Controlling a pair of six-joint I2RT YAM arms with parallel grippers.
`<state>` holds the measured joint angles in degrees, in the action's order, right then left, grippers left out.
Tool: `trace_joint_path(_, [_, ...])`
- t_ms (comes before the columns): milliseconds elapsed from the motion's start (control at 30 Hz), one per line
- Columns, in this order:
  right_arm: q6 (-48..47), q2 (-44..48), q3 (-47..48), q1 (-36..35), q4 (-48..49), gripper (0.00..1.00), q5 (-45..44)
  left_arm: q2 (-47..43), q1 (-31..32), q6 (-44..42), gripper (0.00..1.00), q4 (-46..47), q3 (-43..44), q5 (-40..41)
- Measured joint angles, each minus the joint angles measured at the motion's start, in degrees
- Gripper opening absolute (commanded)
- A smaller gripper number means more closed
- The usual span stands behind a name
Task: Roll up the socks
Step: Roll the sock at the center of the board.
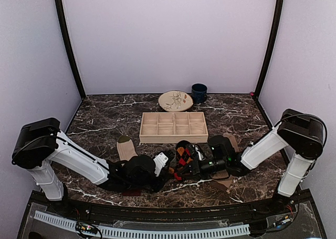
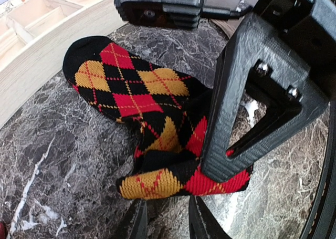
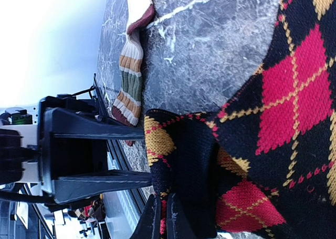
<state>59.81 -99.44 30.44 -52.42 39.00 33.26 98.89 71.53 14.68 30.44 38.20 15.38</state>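
The black argyle sock (image 1: pixel 183 154) lies in front of the tray, its near end folded over into a short roll (image 2: pixel 157 184). My left gripper (image 2: pixel 165 220) is open, fingertips just short of that roll, nothing between them. My right gripper (image 3: pixel 164 218) is shut on the sock's folded edge, with red fabric showing between its fingers; one of its fingers (image 2: pixel 247 107) presses on the sock in the left wrist view. The beige striped sock (image 1: pixel 126 147) lies to the left and also shows in the right wrist view (image 3: pixel 131 76). The tan sock (image 1: pixel 224 184) lies partly under my right arm.
A compartmented wooden tray (image 1: pixel 173 126) stands just behind the socks, its wall close in the left wrist view (image 2: pixel 47 55). A decorated plate (image 1: pixel 175 100) and a blue mug (image 1: pixel 199 93) stand at the back. The two grippers nearly touch.
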Motion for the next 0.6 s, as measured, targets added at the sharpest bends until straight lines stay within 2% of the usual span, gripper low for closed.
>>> trace_joint_path(600, [3.2, -2.8, -1.4, 0.9, 4.4, 0.04, 1.3, 3.1, 0.0, -1.0, 0.29, -0.2, 4.7, 0.1])
